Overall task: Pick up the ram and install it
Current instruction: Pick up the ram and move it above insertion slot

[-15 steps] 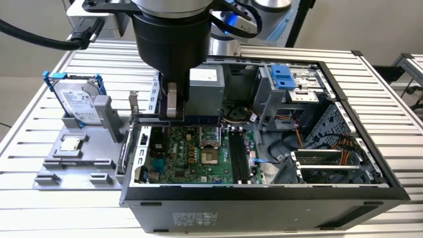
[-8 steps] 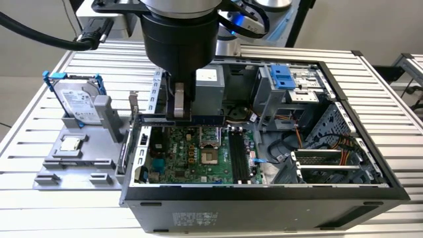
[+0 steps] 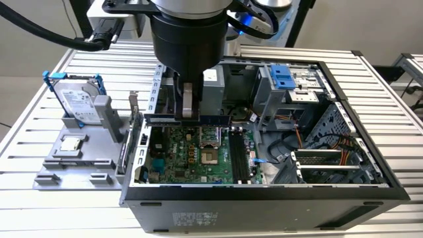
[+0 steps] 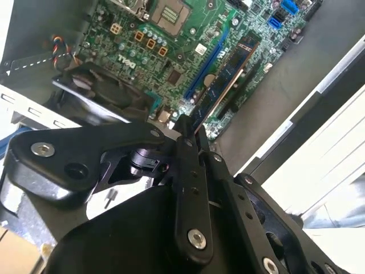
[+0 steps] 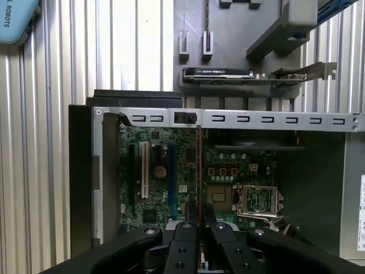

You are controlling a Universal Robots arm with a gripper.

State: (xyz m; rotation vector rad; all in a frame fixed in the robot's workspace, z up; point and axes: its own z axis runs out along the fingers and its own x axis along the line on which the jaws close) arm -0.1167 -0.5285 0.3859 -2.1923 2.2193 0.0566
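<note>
Where the end effector [image 4: 191, 130] has its black fingers [image 4: 186, 165] clamped on the ram [image 4: 231, 71], you lose the gripped stretch of the stick behind the linkage in the second wrist view.

Item one, ram: a slim, flat, dark stick with black chips along its face and a thin coppery line down one long edge. It juts from the fingertips over the green motherboard [image 4: 171, 51]; how high it sits above the board is hard to judge. In the first wrist view the ram [image 5: 198, 171] shows edge-on as a thin line, so you cannot make out the chips.

Item two, memory slots [image 3: 239, 153]: black, running near to far on the board inside the open computer case [image 3: 264, 198]. You cannot tell whether any is filled.

Beyond them in the exterior view, the ram [image 3: 165, 118] hangs level under the arm [image 3: 188, 44], lengthwise across the view, over the board's far edge. The arm's bulk hides the case wall behind it.

Item three, to the exterior view's left on the slatted surface [image 3: 33, 208]: a grey holder [image 3: 46, 178] carrying the processor chip [image 3: 71, 144] and, farther back, the hard drive [image 3: 79, 101] in its blue frame.
</note>
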